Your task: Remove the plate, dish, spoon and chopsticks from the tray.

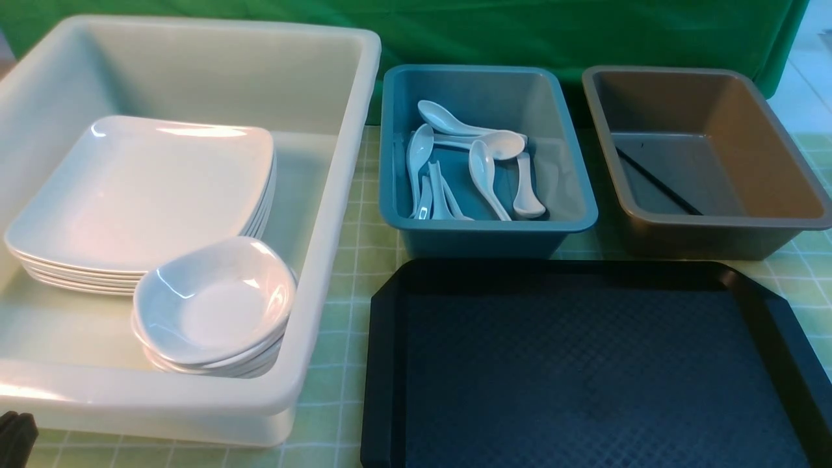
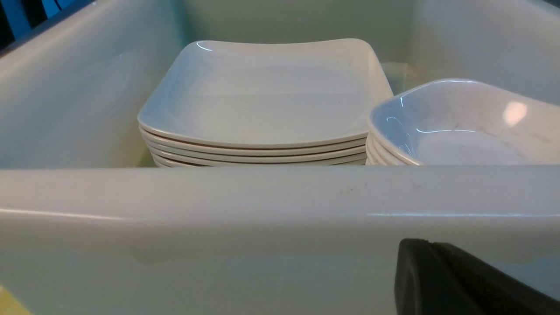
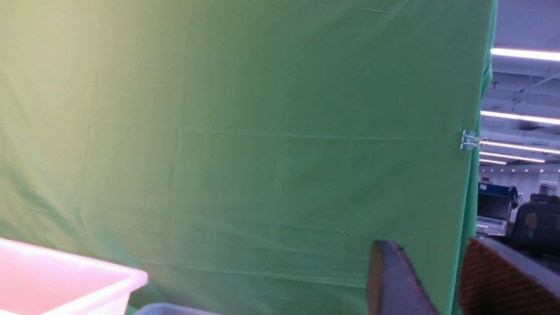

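Note:
The black tray point(image 1: 383, 364) lies at the front right with nothing on its textured floor. The plate point(image 1: 143, 188) point(image 2: 262, 96) tops a stack in the white bin point(image 1: 338, 214). Beside that stack, the dish point(image 1: 214, 299) point(image 2: 463, 127) tops a stack of small dishes. Several white spoons point(image 1: 484, 169) lie in the blue bin point(image 1: 487, 227). The black chopsticks point(image 1: 656, 185) lie slantwise in the brown bin point(image 1: 715, 224). My left gripper point(image 1: 16, 435) point(image 2: 422, 243) is shut and empty, low outside the white bin's near wall point(image 2: 262, 197). My right gripper point(image 3: 431, 245) is open and empty, raised, facing the green cloth.
A green curtain point(image 1: 520, 32) point(image 3: 262, 153) hangs behind the three bins. A light green checked cloth point(image 1: 364, 214) covers the table. The blue and brown bins stand just behind the tray's far edge. The white bin's corner point(image 3: 87, 275) shows low in the right wrist view.

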`<state>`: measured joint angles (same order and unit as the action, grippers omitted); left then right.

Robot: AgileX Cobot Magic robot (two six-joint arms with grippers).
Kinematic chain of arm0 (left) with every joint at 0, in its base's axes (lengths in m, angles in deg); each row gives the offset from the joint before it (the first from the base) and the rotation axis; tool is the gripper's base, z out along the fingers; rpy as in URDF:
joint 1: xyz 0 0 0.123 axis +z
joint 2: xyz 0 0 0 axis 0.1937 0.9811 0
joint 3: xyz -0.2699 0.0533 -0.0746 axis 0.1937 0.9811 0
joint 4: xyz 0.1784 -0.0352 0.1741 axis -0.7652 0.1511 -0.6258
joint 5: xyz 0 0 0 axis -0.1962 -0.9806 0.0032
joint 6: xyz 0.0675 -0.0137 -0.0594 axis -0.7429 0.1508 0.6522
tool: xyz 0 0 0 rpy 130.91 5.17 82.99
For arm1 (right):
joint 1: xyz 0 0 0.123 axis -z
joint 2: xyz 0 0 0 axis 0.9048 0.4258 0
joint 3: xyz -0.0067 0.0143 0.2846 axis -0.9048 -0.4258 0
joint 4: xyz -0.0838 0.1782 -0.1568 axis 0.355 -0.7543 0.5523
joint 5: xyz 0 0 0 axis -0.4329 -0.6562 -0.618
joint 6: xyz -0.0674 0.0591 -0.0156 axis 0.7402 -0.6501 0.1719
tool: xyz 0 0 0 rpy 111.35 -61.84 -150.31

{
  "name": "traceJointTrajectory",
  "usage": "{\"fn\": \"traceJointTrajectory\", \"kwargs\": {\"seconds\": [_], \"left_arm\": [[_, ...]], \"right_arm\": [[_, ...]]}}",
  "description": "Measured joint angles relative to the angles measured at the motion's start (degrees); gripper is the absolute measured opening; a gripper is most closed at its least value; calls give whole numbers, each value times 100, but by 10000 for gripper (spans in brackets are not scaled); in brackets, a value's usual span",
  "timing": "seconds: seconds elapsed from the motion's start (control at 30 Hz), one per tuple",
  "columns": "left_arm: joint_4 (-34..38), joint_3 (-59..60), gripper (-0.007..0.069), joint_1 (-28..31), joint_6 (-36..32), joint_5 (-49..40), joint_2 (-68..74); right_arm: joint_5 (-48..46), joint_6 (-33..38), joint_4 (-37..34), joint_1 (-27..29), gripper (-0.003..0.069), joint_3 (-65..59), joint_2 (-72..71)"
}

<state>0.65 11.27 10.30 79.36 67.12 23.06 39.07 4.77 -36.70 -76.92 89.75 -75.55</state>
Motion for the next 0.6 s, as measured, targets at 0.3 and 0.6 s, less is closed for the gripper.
{"fn": "traceJointTrajectory", "kwargs": {"seconds": [0.3,0.6], "left_arm": [[-16,0,-2,0,0,-4,-5],[-16,0,-2,0,0,4,-11]], "right_arm": [[-1646,265,0,1164,238,-494,-67],[-2163,388,-5,1805,238,-1768,-326]]}}
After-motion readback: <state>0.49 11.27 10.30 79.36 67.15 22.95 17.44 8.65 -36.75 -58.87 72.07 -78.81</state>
